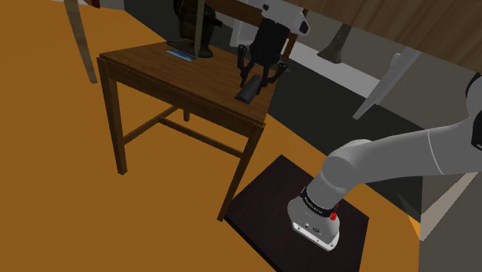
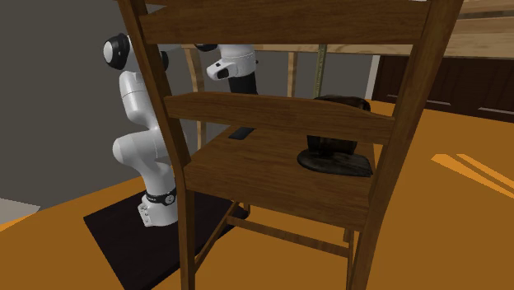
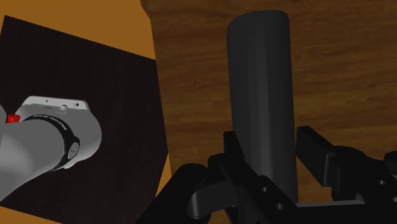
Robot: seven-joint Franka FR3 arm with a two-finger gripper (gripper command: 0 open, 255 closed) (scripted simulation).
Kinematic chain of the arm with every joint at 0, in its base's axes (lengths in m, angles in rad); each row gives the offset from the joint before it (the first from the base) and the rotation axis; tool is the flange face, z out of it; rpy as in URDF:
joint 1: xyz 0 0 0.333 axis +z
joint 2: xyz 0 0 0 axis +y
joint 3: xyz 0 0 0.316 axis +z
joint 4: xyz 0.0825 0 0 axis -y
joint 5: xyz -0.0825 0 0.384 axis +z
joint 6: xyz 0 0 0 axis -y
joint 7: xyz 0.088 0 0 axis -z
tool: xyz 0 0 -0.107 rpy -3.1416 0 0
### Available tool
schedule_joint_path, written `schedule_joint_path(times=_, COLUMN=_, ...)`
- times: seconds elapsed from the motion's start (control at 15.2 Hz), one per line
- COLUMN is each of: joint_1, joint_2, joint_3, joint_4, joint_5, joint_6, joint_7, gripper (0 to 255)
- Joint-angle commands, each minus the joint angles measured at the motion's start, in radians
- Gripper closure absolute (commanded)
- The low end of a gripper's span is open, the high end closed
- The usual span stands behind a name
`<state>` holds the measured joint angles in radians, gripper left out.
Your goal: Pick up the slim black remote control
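Note:
The slim black remote [image 1: 248,92] lies near the wooden table's [image 1: 154,69] front right corner in the shoulder view, slanting toward that edge. My black gripper [image 1: 260,77] comes down on its far end. In the wrist view the remote [image 3: 261,83] runs straight out from between the fingers, and the fingertips stand on either side of it, with a gap at the right one, so the gripper [image 3: 272,141] is not shut on it. I cannot tell whether the remote is off the tabletop. In the second exterior view one end of the remote [image 2: 241,132] shows under a chair slat, at table level.
A dark figure [image 1: 193,31] and a small bluish flat thing [image 1: 182,54] stand at the table's back. A wooden chair back [image 2: 272,107] crosses the second exterior view in front of a dark lump [image 2: 334,156]. The stand rests on a black mat [image 1: 263,209] on the orange floor.

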<state>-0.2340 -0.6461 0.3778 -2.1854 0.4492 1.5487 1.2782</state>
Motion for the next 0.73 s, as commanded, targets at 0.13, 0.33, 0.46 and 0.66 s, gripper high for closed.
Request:
schedule_joint_path(times=0.13, joint_1=-0.002, joint_2=0.013, joint_3=-0.003, joint_4=0.036, joint_5=-0.005, joint_6=-0.030, joint_7=0.010, gripper=255)
schedule_joint_path(times=0.33, joint_1=-0.004, joint_2=0.025, joint_3=-0.009, joint_4=0.084, joint_5=-0.011, joint_6=-0.066, joint_7=0.021, gripper=255)
schedule_joint_path(times=0.46, joint_1=-0.006, joint_2=0.034, joint_3=-0.013, joint_4=0.117, joint_5=-0.015, joint_6=-0.089, joint_7=0.028, gripper=255)
schedule_joint_path(times=0.66, joint_1=-0.008, joint_2=0.049, joint_3=-0.018, joint_4=0.168, joint_5=-0.020, joint_6=-0.124, joint_7=0.039, gripper=255)
